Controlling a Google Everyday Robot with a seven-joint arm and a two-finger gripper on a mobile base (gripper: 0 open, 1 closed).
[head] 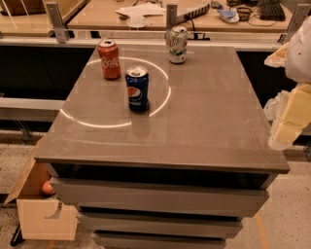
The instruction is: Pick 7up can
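- 7up can (177,44): upright, long axis vertical, opened top facing up; printed side faces the camera
- Position: 12 o'clock on the worktop (209,112), close to the far edge, standing alone
- Appearance: silver-white body, green lettering, small red spot, bright metal rim
- Coca-Cola can (109,59): red, upright, at 11 o'clock, well apart from the 7up can
- Pepsi can (137,88): dark blue, upright, at 10 o'clock, near the Coca-Cola can and not touching it
- Worktop: grey-brown, glossy, slab on stacked drawer-like tiers; a thin bright ring of reflected light circles the Pepsi can and passes beside the Coca-Cola can
- Pincer (286,127): cream-coloured, at 3 o'clock, off the right edge of the worktop, well apart from all three cans; holds nothing visible; whether wide or narrow, cannot tell
- Room: pale desks behind at 12 o'clock carrying papers and a keyboard (271,9); speckled floor; open cardboard box (46,219) on the floor at 8 o'clock
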